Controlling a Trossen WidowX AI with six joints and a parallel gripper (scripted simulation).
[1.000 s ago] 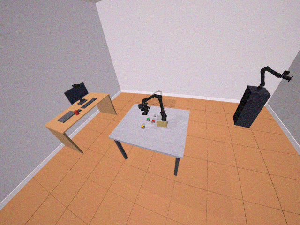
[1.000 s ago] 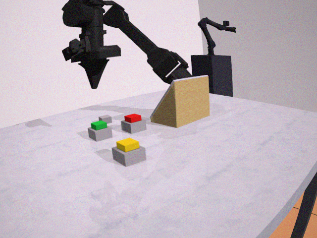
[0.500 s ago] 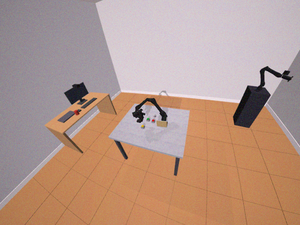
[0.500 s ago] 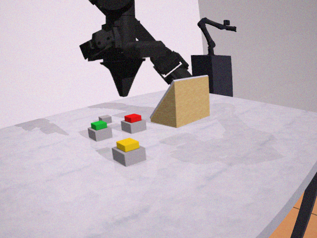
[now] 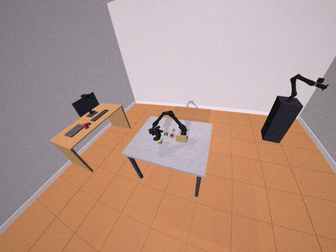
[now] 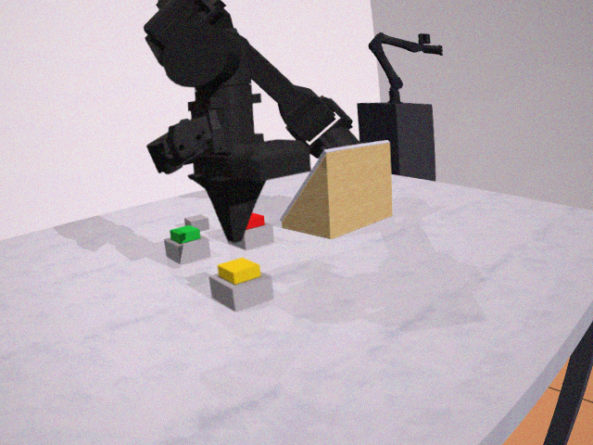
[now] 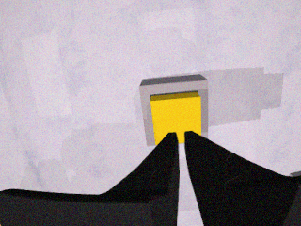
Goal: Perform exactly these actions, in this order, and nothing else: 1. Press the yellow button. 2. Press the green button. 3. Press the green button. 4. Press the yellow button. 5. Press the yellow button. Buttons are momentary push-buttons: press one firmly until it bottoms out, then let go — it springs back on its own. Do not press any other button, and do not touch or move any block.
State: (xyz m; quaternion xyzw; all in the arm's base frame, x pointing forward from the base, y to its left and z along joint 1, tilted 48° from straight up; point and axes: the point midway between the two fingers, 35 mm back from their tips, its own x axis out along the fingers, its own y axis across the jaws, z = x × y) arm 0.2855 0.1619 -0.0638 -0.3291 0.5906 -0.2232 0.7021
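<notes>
Lining up over yellow button, which sits nearest the exterior camera. Gripper hovers just above, jaws pressed together, nothing pinched. Likely a yellow press, but which of the three can't be told. Next: straight down till it bottoms out, then lift; green button stands apart.

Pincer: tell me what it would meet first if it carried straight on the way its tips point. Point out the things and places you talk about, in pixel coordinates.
Most likely the yellow button [image 5: 159, 141] [image 6: 238, 271] [image 7: 176, 115]: in the wrist view the pincer's [image 5: 156, 139] [image 6: 234, 240] [image 7: 181, 134] tips overlap its near edge. The remaining gap is hard to judge.
</notes>
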